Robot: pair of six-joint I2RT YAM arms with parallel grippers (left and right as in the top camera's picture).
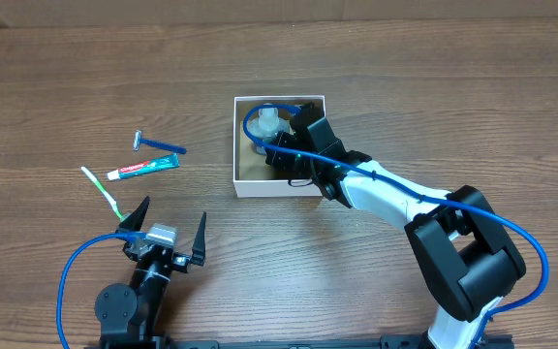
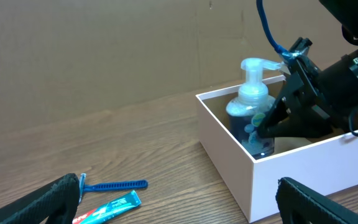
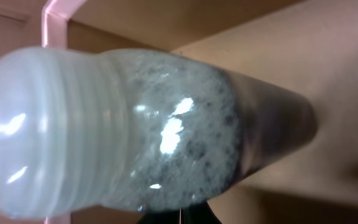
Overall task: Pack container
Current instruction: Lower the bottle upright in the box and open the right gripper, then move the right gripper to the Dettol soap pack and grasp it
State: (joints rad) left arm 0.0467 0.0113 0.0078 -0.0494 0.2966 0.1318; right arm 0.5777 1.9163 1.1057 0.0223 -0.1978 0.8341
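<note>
The toothbrush point(image 1: 100, 191), toothpaste point(image 1: 143, 170) and razor point(image 1: 158, 145) lie on the desk point(image 1: 46, 87) just ahead of my released left hand point(image 1: 170, 225), well left of the box point(image 1: 274, 188). My right hand point(image 1: 279, 138) sits inside the box against the upright pump bottle point(image 1: 267, 123); its fingers are probably hidden, so I cannot tell if it is clenched.

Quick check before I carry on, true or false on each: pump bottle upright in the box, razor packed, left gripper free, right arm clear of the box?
1. The pump bottle stands upright inside the container. True.
2. The razor is packed. False: it lies on the table left of the container, beside the toothpaste.
3. The left gripper is open and holds nothing. True.
4. The right arm is clear of the container. False: the right gripper reaches into it, at the pump bottle.
</note>
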